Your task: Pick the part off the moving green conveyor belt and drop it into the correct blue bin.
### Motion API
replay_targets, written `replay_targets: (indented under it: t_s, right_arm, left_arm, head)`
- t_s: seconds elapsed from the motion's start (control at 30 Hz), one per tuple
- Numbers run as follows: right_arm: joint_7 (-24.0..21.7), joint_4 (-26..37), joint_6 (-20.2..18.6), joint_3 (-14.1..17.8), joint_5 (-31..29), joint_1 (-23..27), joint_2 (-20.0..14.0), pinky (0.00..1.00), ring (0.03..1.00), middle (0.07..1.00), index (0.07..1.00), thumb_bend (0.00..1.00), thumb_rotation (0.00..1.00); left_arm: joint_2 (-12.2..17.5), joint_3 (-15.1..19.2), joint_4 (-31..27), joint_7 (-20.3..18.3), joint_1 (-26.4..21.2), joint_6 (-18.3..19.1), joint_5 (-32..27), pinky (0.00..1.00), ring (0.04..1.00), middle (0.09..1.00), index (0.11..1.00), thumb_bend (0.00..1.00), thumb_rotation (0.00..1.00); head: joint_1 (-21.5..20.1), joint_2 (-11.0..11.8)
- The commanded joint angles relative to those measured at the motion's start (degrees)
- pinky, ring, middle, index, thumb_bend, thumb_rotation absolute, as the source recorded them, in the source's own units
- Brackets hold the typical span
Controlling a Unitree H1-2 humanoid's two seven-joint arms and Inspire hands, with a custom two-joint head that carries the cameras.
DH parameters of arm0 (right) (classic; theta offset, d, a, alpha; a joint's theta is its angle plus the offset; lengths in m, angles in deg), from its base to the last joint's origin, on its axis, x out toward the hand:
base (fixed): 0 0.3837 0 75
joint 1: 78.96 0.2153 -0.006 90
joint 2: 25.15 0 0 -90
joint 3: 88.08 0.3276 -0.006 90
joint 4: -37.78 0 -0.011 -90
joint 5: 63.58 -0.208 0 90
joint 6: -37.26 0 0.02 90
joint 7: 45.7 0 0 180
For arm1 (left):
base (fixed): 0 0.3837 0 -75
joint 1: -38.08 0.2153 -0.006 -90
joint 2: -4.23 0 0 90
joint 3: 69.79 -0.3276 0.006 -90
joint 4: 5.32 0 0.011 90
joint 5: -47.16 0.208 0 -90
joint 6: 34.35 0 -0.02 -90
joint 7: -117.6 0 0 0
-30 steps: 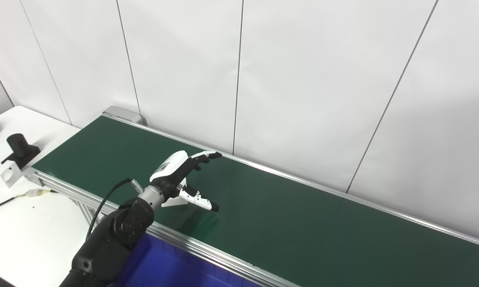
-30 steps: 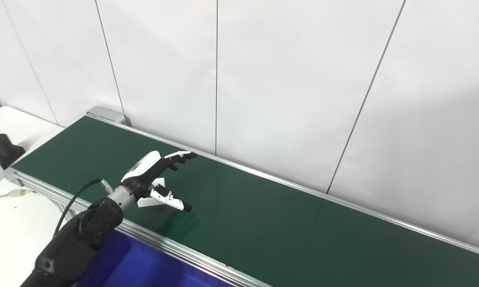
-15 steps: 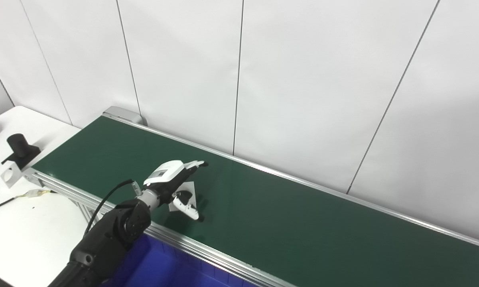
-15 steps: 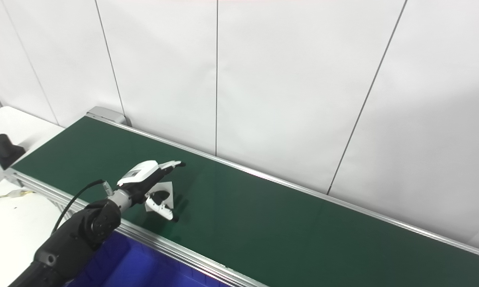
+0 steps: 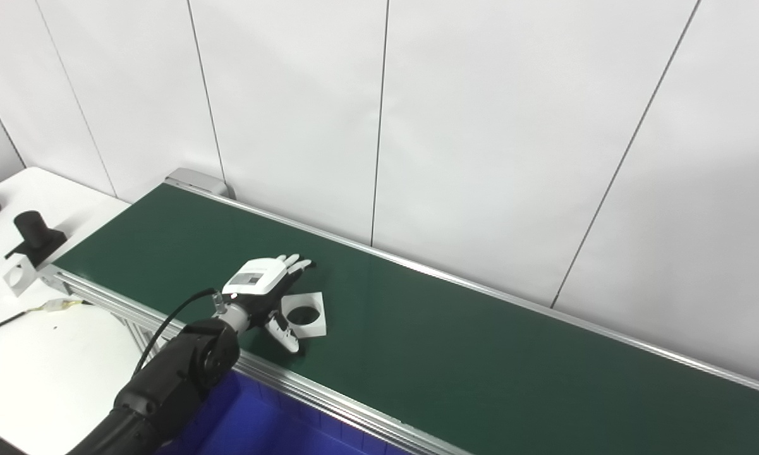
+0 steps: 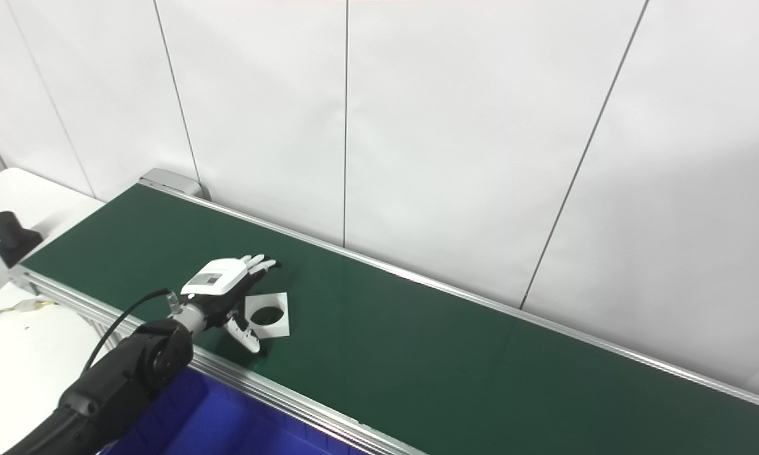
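Observation:
A flat white square part with a round hole lies on the green conveyor belt. My left hand rests low over the belt at the part's left edge, palm down, fingers spread and open. Its thumb reaches along the part's near side. Whether the hand touches the part I cannot tell. A blue bin sits below the belt's near rail, partly hidden by my left arm. My right hand is out of view.
The white table at the left carries a black cylinder on a base beside a white bracket with a hole. A cable runs across it. The white panel wall stands right behind the belt.
My left hand came down toward the belt and drew back left. The white part, earlier hidden behind the hand, now lies in plain sight to its right.

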State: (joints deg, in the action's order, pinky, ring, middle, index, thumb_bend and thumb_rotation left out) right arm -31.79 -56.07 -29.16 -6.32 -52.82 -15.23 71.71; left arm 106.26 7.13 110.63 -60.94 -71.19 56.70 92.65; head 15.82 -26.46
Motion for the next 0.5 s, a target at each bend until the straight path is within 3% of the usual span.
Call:
replay_targets:
  t_s: [0.0,0.17,0.2,0.23,0.3,0.33,0.4,0.47]
  right_arm:
    - [0.2,1.2,3.3,-0.1,0.0,-0.1,-0.2,0.83,0.856,0.876,0.892,0.59,0.04]
    - [-1.4,2.1,3.3,0.1,-2.1,-0.6,0.0,0.83,0.869,0.889,0.903,0.58,0.01]
    - [-1.8,2.2,3.2,0.3,-2.4,-0.7,0.2,0.83,0.876,0.895,0.907,0.58,0.01]
    - [-2.1,2.4,3.2,0.4,-2.7,-0.9,0.3,0.83,0.878,0.898,0.908,0.58,0.01]
    - [-2.4,2.7,3.2,0.7,-2.6,-1.0,0.5,0.85,0.882,0.897,0.908,0.58,0.0]
    - [-2.2,2.7,3.2,0.9,-1.5,-1.0,0.6,0.85,0.882,0.897,0.907,0.58,0.0]
    - [-2.1,2.7,3.1,1.3,-0.4,-1.1,0.8,0.83,0.864,0.884,0.899,0.58,0.05]
    - [-2.5,2.9,3.1,1.5,-0.8,-1.3,1.1,0.83,0.865,0.887,0.899,0.58,0.04]
  left_arm:
    - [1.3,-0.1,0.4,3.0,-2.5,0.7,1.2,1.0,1.0,0.999,0.921,0.86,0.1]
    - [-0.9,0.9,2.2,4.2,-2.7,-1.3,-3.8,0.82,0.856,0.874,0.871,0.76,0.01]
    - [-1.5,1.3,2.3,4.2,-2.7,-1.6,-5.0,0.69,0.763,0.803,0.808,0.69,0.0]
    - [-2.0,1.3,2.7,4.8,-2.8,-2.4,-5.7,0.65,0.732,0.779,0.787,0.67,0.0]
    - [-2.6,1.2,3.3,5.7,-2.9,-3.8,-6.5,0.49,0.58,0.649,0.678,0.58,0.0]
    - [-3.1,0.9,3.8,6.7,-2.9,-4.8,-6.6,0.49,0.574,0.644,0.675,0.58,0.0]
    - [-3.7,0.6,4.3,7.7,-3.0,-5.8,-6.9,0.46,0.535,0.523,0.552,0.53,0.0]
    - [-4.6,0.4,4.3,7.8,-3.0,-5.8,-7.4,0.42,0.5,0.478,0.527,0.52,0.0]
  head:
    - [0.0,-0.2]
    - [0.2,-0.5]
    - [0.2,-0.5]
    - [0.1,-0.6]
    - [0.0,-0.7]
    - [0.0,-0.8]
    - [0.0,-0.9]
    - [0.0,-0.9]
